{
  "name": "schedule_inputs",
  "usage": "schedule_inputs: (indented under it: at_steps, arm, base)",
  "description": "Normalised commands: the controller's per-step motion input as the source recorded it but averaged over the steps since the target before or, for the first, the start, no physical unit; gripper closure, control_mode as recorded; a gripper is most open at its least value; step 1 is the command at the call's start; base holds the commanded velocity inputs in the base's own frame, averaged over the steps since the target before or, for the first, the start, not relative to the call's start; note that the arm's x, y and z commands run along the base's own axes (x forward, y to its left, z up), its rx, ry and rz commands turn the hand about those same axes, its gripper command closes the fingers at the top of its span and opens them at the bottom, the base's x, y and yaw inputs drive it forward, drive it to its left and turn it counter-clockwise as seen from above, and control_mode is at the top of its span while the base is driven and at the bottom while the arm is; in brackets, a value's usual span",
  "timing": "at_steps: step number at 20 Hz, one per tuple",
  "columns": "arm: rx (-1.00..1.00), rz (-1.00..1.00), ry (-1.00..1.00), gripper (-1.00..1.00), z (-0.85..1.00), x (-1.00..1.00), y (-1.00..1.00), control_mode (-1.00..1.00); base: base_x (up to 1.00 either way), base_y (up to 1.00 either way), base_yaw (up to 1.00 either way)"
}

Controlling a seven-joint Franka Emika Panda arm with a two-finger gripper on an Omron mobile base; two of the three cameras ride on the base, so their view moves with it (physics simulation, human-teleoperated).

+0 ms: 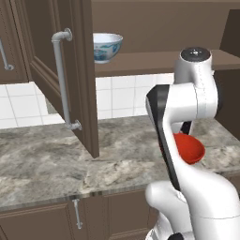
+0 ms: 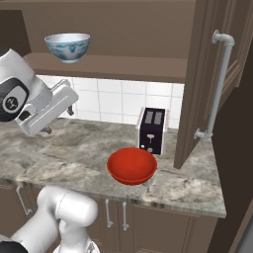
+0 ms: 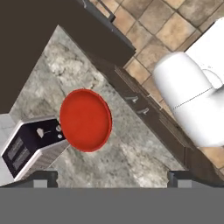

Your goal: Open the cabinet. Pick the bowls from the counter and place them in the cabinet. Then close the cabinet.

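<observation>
Spread, empty gripper (image 3: 111,178) above red bowl (image 3: 85,120), toaster (image 3: 30,146) just beside.

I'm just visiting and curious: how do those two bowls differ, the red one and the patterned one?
The red bowl is plain and glossy; the white bowl has a blue pattern outside. The red bowl sits on the counter beside the toaster; the white bowl already stands on the shelf in the open cabinet. Both are round, upright and of similar size.
</observation>
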Motion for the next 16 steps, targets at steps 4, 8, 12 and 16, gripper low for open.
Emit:
schedule_inputs:
  at_steps: [4, 8, 12, 16]
  arm:
    - [0.03, -0.09, 0.21, -1.00, -0.62, -0.16, -0.01, -1.00]
    - [0.02, -0.09, 0.20, -1.00, -0.60, -0.02, -0.10, -1.00]
    - [0.04, -0.04, 0.14, -1.00, -0.63, 0.00, -0.26, -1.00]
    - [0.00, 0.00, 0.00, -1.00, -0.53, 0.00, -0.25, -1.00]
  base:
    - [0.00, 0.00, 0.00]
    - [0.00, 0.00, 0.00]
    - [0.00, 0.00, 0.00]
    - [0.00, 0.00, 0.00]
